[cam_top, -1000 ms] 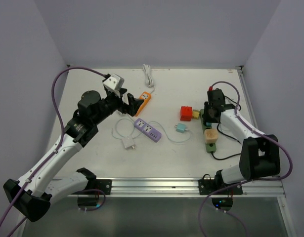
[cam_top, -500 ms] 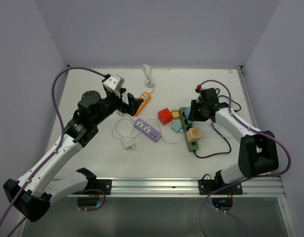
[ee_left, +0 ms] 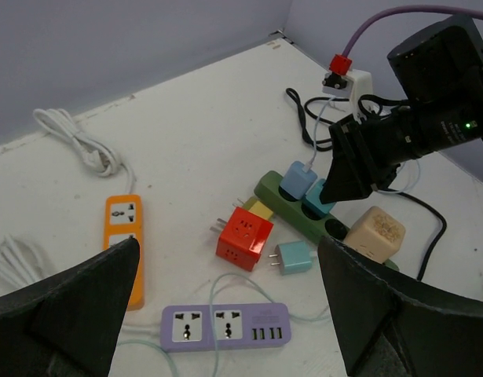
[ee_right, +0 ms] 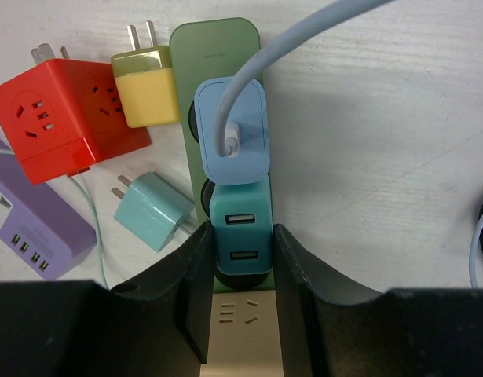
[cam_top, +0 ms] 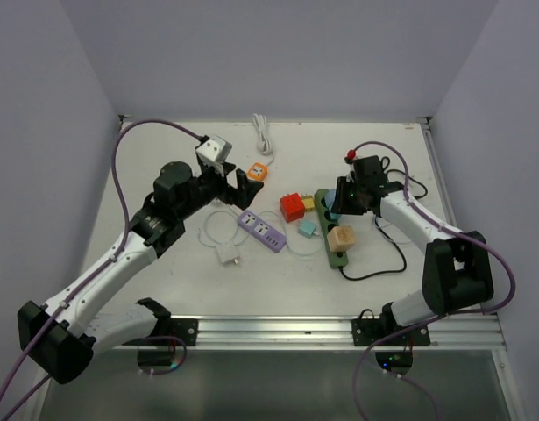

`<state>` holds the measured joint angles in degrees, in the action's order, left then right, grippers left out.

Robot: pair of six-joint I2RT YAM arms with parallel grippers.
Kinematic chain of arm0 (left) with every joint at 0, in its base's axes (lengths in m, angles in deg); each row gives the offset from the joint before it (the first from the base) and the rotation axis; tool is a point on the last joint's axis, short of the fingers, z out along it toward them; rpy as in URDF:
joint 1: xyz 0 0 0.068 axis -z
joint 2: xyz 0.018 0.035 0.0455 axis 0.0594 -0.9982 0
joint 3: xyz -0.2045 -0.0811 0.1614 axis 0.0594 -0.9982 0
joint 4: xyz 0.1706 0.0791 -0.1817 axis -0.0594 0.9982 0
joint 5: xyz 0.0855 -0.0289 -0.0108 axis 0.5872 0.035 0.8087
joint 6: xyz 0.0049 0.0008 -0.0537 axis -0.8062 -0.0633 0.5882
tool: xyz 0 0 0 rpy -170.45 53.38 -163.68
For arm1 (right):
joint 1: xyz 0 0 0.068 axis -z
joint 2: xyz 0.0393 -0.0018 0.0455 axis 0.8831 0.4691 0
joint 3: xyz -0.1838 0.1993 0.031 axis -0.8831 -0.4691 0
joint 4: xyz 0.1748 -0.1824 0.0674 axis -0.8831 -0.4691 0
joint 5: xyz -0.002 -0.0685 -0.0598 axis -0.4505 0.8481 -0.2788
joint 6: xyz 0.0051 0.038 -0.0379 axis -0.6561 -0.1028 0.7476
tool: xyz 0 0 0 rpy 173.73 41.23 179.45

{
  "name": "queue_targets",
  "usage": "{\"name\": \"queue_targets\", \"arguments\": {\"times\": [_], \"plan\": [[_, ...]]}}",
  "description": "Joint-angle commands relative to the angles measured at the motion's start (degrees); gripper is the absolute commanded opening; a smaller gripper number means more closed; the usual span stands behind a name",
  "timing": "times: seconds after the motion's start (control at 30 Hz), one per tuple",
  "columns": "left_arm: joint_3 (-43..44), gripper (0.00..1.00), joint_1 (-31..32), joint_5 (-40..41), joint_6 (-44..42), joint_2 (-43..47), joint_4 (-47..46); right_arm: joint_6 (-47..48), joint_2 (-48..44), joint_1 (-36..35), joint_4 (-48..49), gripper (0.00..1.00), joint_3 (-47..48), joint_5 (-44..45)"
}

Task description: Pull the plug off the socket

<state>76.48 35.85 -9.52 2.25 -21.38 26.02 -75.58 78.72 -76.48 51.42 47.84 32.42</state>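
A green power strip [cam_top: 322, 200] lies right of centre. It carries a light-blue plug with a cable [ee_right: 232, 133], a teal USB plug [ee_right: 241, 232] and a beige cube adapter [cam_top: 341, 237]. My right gripper [ee_right: 241, 259] is down over the strip [ee_right: 217, 39], its fingers pressed on both sides of the teal plug. In the top view the right gripper [cam_top: 341, 207] hides that plug. My left gripper [cam_top: 235, 184] is open and empty, held above the table left of the strip; its wrist view shows the strip [ee_left: 276, 196] and the teal plug [ee_left: 318, 196].
A red cube adapter [cam_top: 292, 207], a yellow plug [ee_right: 149, 94] and a loose pale-teal charger [cam_top: 308, 228] lie just left of the strip. A purple strip [cam_top: 261, 231], a white adapter [cam_top: 227, 255], an orange strip [cam_top: 258, 171] and a coiled white cable [cam_top: 264, 133] lie further left.
My right gripper has dragged the green strip to the left, pushing the red cube and small plugs along. My left arm has moved only a little.
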Motion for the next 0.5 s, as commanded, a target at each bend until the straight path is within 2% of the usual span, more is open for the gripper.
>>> {"name": "queue_targets", "arguments": {"times": [0.0,0.07,0.17,0.23,0.3,0.33,0.47], "plan": [[-1.59,1.00,0.42,-6.63,5.27,-4.10,-7.30,-2.36,-1.27,-1.62,2.70,0.00,2.47,2.41],[-1.42,1.00,0.42,-10.42,7.48,-6.14,-8.54,-2.72,-1.18,-2.33,3.14,0.00,2.11,4.08],[-2.38,1.00,1.82,-11.40,13.02,-8.95,-13.01,-3.24,-1.18,-2.94,3.13,0.00,1.23,6.28],[-2.91,1.00,6.63,-8.77,14.17,-10.71,-16.19,-3.68,-1.45,-2.94,3.14,0.00,0.62,7.77],[-2.30,1.00,10.86,-2.89,13.12,-13.77,-17.51,-3.86,-2.06,-2.94,2.87,0.00,0.18,9.35],[-1.86,1.00,14.80,-1.39,13.03,-15.01,-18.21,-3.95,-2.32,-2.94,2.78,0.00,0.09,9.71],[-1.94,1.00,20.89,5.47,14.17,-21.51,-22.86,-4.91,-3.38,-2.94,2.43,0.00,-0.44,12.69]]}}
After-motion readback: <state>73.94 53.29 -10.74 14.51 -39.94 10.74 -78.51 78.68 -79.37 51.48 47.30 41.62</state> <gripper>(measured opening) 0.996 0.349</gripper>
